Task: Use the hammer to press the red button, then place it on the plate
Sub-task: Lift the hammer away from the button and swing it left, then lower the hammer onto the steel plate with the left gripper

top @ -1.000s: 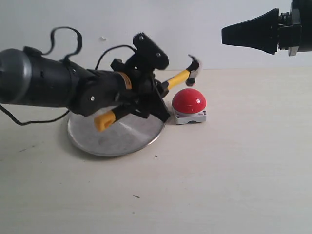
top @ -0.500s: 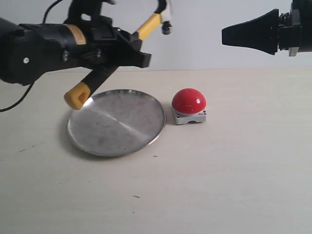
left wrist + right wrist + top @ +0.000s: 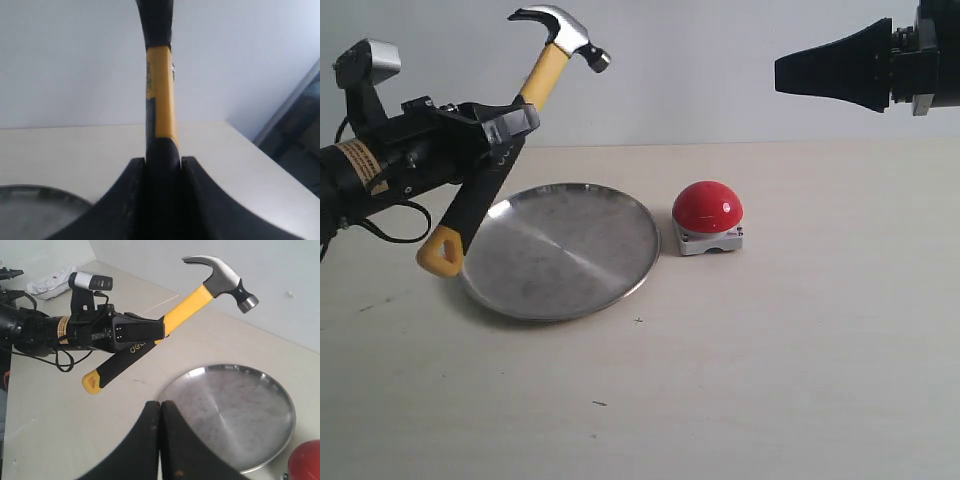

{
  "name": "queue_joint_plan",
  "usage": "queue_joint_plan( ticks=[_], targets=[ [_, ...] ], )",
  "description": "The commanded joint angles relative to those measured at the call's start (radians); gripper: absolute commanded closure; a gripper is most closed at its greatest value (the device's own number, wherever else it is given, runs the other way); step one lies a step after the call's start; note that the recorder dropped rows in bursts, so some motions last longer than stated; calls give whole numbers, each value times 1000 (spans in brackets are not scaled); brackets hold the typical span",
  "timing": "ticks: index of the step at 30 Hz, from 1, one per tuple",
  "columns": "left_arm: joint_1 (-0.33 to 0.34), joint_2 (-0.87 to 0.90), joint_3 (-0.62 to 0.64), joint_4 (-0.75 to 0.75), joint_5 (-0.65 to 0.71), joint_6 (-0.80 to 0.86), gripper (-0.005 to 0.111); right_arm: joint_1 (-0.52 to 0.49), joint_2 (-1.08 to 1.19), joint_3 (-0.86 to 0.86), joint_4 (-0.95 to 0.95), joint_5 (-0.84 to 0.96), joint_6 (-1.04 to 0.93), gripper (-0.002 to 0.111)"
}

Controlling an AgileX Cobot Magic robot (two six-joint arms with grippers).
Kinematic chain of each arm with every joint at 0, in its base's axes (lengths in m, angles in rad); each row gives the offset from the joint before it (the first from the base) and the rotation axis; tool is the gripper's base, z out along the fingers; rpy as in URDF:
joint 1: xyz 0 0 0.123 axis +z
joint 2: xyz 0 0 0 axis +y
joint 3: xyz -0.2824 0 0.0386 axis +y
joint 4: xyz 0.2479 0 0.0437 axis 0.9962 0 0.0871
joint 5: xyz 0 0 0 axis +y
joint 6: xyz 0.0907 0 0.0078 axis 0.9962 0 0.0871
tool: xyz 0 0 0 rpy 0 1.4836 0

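Note:
My left gripper (image 3: 508, 130) is shut on the hammer (image 3: 542, 78) at the black part of its handle, up in the air over the plate's left edge. The hammer stands steeply, metal head (image 3: 565, 30) high, looped yellow end (image 3: 438, 254) low beside the plate's rim. In the left wrist view the handle (image 3: 161, 100) runs straight out between the two fingers. The silver plate (image 3: 560, 252) lies bare on the table. The red button (image 3: 708, 206) on its grey base sits just right of the plate. My right gripper (image 3: 782, 72) hangs shut and empty, high at the upper right.
The pale table (image 3: 790, 360) spreads around the plate and the button. A white wall rises behind it. In the right wrist view a white power strip (image 3: 52, 280) lies near the table's far corner, beyond the left arm (image 3: 40, 330).
My left arm has lifted away from the button and pulled back to the left, swinging the hammer from low by the button to a steep, head-up pose. The right gripper has stayed put.

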State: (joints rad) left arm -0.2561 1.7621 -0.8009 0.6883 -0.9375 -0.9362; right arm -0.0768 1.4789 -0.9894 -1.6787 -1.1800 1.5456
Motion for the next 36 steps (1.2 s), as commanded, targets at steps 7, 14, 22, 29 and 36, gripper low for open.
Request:
queue_joint_plan(
  ticks=[7, 14, 22, 29, 36],
  targets=[
    [16, 240, -146, 70, -142, -302, 107, -5, -9, -5, -2, 0, 4, 108],
    [16, 347, -203, 101, -142, -427, 107, -5, -9, -5, -2, 4, -17, 108],
    [30, 383, -203, 54, -41, -423, 107, -5, -61, 137, 260, 58, -289, 108],
    [30, 390, -203, 35, -35, -271, 107, -5, -105, 138, 231, 32, -289, 108],
    [30, 390, -203, 33, -35, -184, 107, -5, -107, 138, 231, 21, -289, 108]
  ],
)
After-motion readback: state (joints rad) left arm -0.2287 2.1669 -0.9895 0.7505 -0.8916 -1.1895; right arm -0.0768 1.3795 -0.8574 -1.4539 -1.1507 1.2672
